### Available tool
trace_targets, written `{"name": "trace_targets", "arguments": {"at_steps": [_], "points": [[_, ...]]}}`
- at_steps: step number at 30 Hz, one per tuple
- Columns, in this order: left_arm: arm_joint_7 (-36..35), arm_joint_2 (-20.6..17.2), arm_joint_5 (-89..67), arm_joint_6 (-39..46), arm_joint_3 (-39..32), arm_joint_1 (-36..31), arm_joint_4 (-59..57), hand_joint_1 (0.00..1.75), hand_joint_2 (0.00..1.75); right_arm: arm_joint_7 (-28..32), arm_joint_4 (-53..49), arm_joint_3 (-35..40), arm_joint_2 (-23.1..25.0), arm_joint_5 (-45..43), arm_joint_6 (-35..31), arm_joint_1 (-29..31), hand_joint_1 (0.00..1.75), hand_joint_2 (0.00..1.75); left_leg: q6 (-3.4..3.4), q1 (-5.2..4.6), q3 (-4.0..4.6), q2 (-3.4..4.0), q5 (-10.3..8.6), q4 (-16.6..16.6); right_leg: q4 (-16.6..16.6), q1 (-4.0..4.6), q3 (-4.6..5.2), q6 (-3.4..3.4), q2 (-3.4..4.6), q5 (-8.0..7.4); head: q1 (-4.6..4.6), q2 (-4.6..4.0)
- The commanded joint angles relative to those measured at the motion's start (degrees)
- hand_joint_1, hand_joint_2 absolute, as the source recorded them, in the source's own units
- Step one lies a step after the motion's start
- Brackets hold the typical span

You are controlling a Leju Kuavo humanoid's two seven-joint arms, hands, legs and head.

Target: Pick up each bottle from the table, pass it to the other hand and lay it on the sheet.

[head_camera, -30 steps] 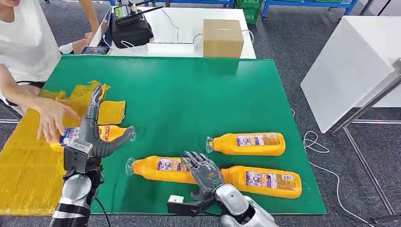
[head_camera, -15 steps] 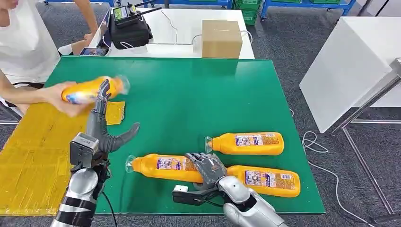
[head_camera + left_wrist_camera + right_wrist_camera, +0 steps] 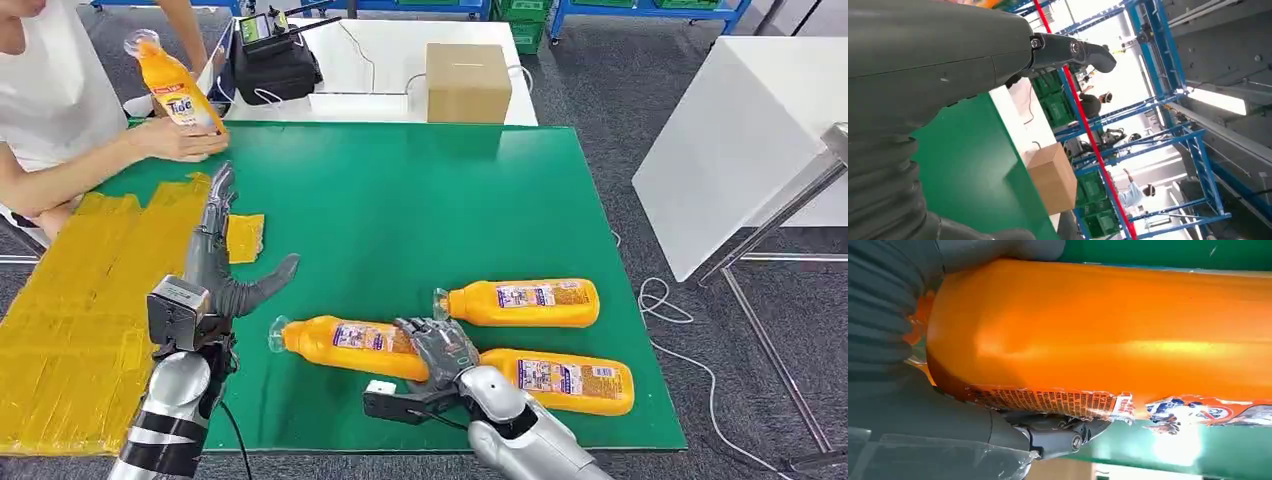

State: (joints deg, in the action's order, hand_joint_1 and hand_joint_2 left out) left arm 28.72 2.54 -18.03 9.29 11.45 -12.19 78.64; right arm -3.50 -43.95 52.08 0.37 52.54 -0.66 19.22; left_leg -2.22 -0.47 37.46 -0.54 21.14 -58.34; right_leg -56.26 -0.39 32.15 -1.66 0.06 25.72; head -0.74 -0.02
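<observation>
Near the front edge of the green table (image 3: 400,200) we see the right robot hand (image 3: 438,352) wrapped over the base end of an orange bottle (image 3: 345,345) that lies on its side, cap pointing toward the robot's left. Right wrist view confirms it: thumb and fingers close around the orange body, torn label (image 3: 1088,402) just beside the fingers. We can't tell whether the bottle is off the table yet.

Second bottle (image 3: 565,380) lies on its side just to the right of that hand, touching or nearly touching it. Third bottle (image 3: 520,302) lies behind those two, cap also pointing left, apart from both.

Left robot hand (image 3: 215,275) is raised over the table's left part, fingers straight and spread, thumb out to the side, holding nothing. It sits at the edge of the yellow sheet (image 3: 80,310), which covers the table's left side; a small loose yellow piece (image 3: 243,237) lies just beside the fingers.

Far left, a person's hand (image 3: 180,140) holds a fourth bottle (image 3: 175,85) up off the table, cap upward, tilted.

Behind the table: a cardboard box (image 3: 467,82) and a black device (image 3: 275,60) on a white table (image 3: 380,50).
</observation>
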Motion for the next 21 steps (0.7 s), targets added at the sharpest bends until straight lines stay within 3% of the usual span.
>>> {"name": "trace_targets", "arguments": {"at_steps": [1, 4, 8, 11, 14, 21], "points": [[-0.42, -0.56, 0.0, 0.41, 0.76, 2.15, 2.22, 0.0, 1.75, -0.62, -0.96, -9.81, 1.72, -1.9, -8.06, -3.82, 1.75, 1.75, 0.15, 0.03, -0.12, 0.01, 0.11, 0.03, 0.05, 0.02, -0.14, 0.05, -0.02, 0.1, 0.02, 0.0], [-1.2, -0.19, -0.73, 0.47, 0.53, 4.57, 5.76, 0.0, 1.75, 5.52, -14.29, -18.69, 3.23, -5.95, -16.5, -10.96, 1.75, 1.75, 0.13, 0.02, -0.01, 0.0, 0.13, -0.01, 0.02, 0.04, -0.1, -0.01, 0.01, 0.09, -0.02, 0.0], [-2.63, 0.07, 0.24, -0.94, 0.77, 7.51, 9.93, 0.0, 1.75, 10.19, -26.25, -24.53, 5.27, -8.2, -21.61, -17.02, 1.75, 1.75, 0.12, -0.01, 0.33, -0.02, 0.13, -0.03, -0.06, 0.01, -0.07, -0.02, 0.01, 0.09, 0.0, 0.0], [-4.97, -0.12, 1.93, -4.85, 2.03, 7.99, 9.03, 0.0, 1.75, 14.36, -29.23, -25.79, 6.24, -10.1, -23.59, -18.89, 1.75, 1.75, 0.1, 0.02, 0.42, -0.12, 0.13, -0.05, -0.01, 0.05, -0.28, -0.08, -0.09, 0.08, 0.0, 0.0], [-8.0, 0.17, 10.04, -13.86, 3.04, 7.79, 6.34, 0.0, 1.75, 18.02, -30.71, -26.15, 7.06, -12.8, -25.46, -19.62, 1.75, 1.75, 0.22, 0.01, 0.38, -0.11, 0.19, -0.06, -0.05, 0.02, 0.29, -0.02, -0.08, 0.15, 0.02, 0.0], [-7.96, 0.11, 10.08, -13.9, 2.94, 7.59, 5.87, 0.0, 1.75, 18.17, -30.4, -26.2, 7.06, -12.98, -25.51, -19.46, 1.75, 1.75, 0.28, 0.01, 0.42, -0.06, 0.2, 0.04, 0.03, 0.0, 0.39, 0.06, -0.05, 0.14, 0.04, 0.0]]}}
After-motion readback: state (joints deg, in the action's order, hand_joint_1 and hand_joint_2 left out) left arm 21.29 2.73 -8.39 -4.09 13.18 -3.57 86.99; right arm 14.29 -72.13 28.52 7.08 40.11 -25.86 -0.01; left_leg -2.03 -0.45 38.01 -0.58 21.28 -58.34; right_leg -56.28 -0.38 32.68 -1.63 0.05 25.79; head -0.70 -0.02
